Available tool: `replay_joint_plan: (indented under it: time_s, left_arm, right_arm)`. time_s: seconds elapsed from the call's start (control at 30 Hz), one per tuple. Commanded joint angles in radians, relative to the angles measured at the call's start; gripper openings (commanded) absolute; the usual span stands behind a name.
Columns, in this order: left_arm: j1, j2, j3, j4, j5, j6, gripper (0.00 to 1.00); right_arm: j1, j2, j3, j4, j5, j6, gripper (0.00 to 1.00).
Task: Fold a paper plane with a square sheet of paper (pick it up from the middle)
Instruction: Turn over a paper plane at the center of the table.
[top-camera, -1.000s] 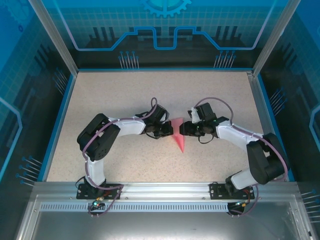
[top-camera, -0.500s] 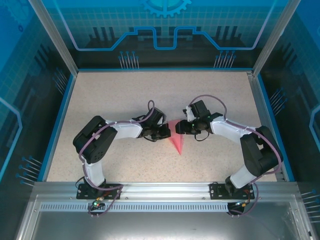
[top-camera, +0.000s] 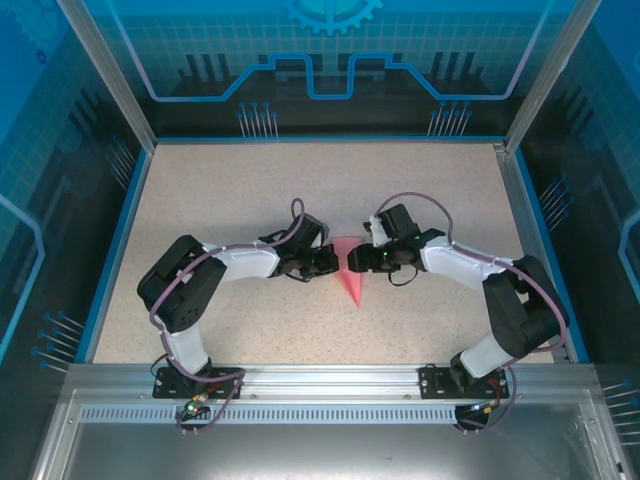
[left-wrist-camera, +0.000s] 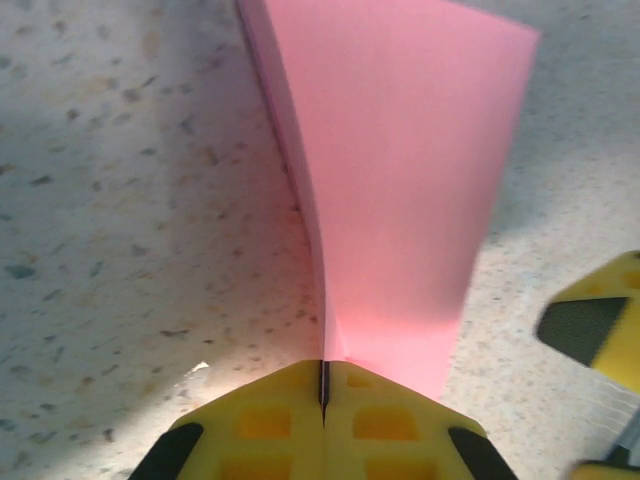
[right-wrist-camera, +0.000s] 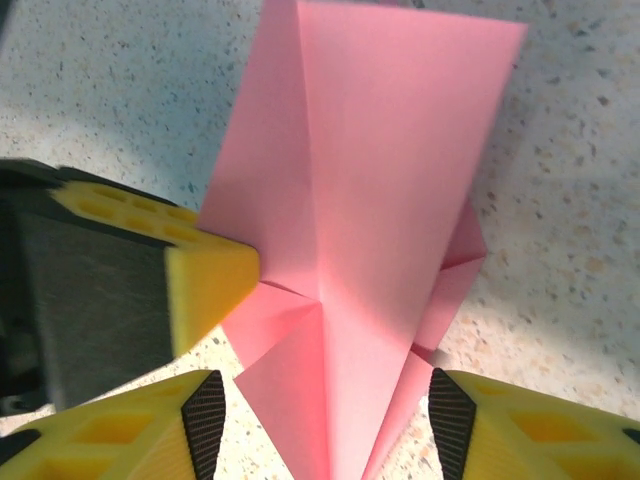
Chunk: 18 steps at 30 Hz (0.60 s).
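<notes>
The paper plane (top-camera: 350, 272) is a folded pink-red dart lying on the speckled table, its point toward the near edge. My left gripper (top-camera: 327, 262) is shut on its left side; in the left wrist view the yellow fingertips (left-wrist-camera: 290, 400) pinch the fold and the paper plane (left-wrist-camera: 400, 200) stretches away from them. My right gripper (top-camera: 354, 260) hovers at the plane's right side. In the right wrist view it (right-wrist-camera: 327, 420) stands open, its ribbed pads either side of the paper plane (right-wrist-camera: 370, 200), with the left gripper's yellow tip (right-wrist-camera: 205, 275) on the paper's edge.
The speckled table (top-camera: 230, 190) is bounded by a blue rim (top-camera: 120, 230) and aluminium frame posts (top-camera: 105, 75). One finger of the right gripper (left-wrist-camera: 590, 325) shows at the right edge of the left wrist view, close to the paper.
My right gripper has opened wider and slid left over the plane. The left gripper, still shut on the paper, shifted slightly left and away, drawing the plane with it.
</notes>
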Motion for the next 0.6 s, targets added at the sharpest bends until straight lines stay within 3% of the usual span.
replay_joint_plan:
  time_s: [0.0, 0.2, 0.43, 0.57]
  left_arm:
    - [0.007, -0.045, 0.023, 0.062, 0.076, 0.052, 0.00]
    - [0.008, 0.004, 0.080, 0.105, 0.182, 0.074, 0.00]
    - [0.007, 0.091, 0.117, 0.230, 0.288, 0.034, 0.00]
    - [0.010, 0.124, 0.146, 0.166, 0.253, 0.056, 0.00]
  right_arm:
    - [-0.010, -0.090, -0.031, 0.000, 0.031, 0.025, 0.62]
    - [-0.085, -0.208, -0.119, 0.052, 0.020, 0.089, 0.69]
    - [-0.137, -0.203, -0.166, 0.071, -0.044, 0.107, 0.72]
    - [-0.149, -0.202, -0.186, 0.084, -0.059, 0.117, 0.73]
